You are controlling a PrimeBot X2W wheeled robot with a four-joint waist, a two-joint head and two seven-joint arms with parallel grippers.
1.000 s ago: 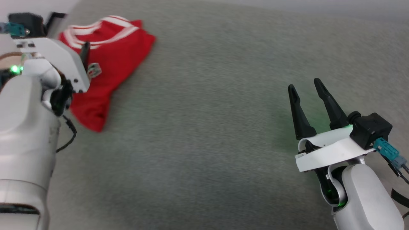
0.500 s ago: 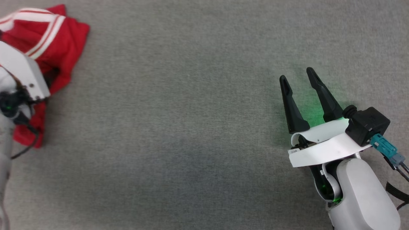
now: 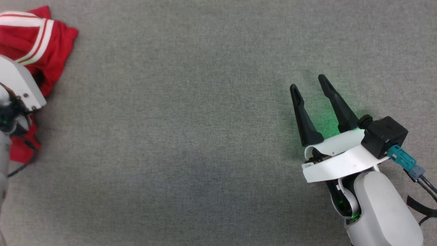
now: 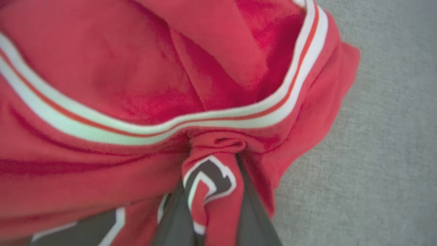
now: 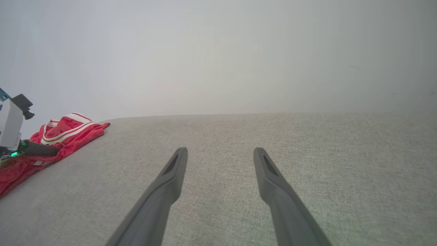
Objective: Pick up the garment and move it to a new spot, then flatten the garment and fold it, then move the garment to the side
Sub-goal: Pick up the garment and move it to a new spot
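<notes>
The garment (image 3: pixel 56 39), red with white-striped trim, lies crumpled at the far left of the grey surface; the right wrist view has the garment (image 5: pixel 73 131) at its left edge. My left gripper (image 4: pixel 211 172) is shut on a bunched fold of the garment (image 4: pixel 102 68) that bears black, white-outlined lettering, just below the striped collar. In the head view its pale wrist housing (image 3: pixel 18 85) covers part of the cloth. My right gripper (image 3: pixel 308 83) rests far to the right, open with nothing between its fingers (image 5: pixel 170 181), well apart from the garment.
Grey fabric surface (image 3: pixel 187 119) spreads between the two arms. Its far edge (image 5: pixel 239 114) meets a plain pale wall in the right wrist view. A cable and teal connector (image 3: pixel 404 160) hang off my right wrist.
The head camera has swung, so the garment sits further left in the picture. My left jaws have come together on the fabric. The right gripper stays open.
</notes>
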